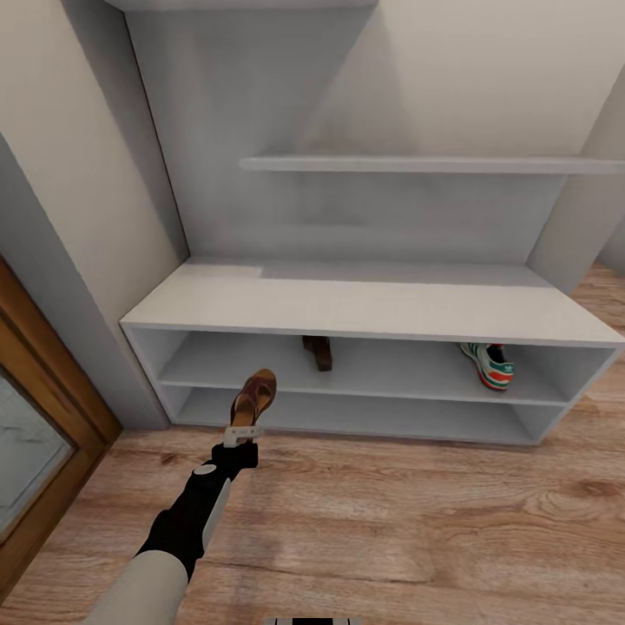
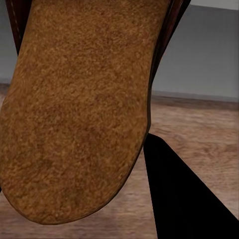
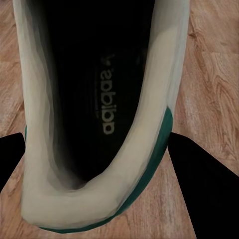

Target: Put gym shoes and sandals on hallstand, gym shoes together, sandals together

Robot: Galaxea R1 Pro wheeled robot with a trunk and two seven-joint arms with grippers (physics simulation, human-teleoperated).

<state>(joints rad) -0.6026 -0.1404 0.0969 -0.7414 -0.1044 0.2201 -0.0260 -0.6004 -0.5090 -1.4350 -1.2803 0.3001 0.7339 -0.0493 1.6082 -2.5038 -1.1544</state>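
Observation:
My left gripper (image 1: 244, 434) is shut on a brown sandal (image 1: 253, 397), holding it up on end in front of the hallstand (image 1: 373, 302), level with its lower shelf at the left. In the left wrist view the sandal's tan sole (image 2: 74, 109) is close up, beside one dark finger (image 2: 184, 199). The other sandal (image 1: 319, 351) lies on the upper open shelf near the middle. One gym shoe (image 1: 489, 365) sits on that same shelf at the right. My right gripper (image 3: 97, 164) is shut on the second gym shoe (image 3: 144, 124), its fingers pressing the heel sides above the corridor floor (image 3: 214, 74).
A wood-framed glass door (image 1: 52, 408) stands at the left, next to a grey wall. A long wall shelf (image 1: 417, 163) hangs above the hallstand's flat top. Wood plank floor (image 1: 391, 521) stretches in front of the unit.

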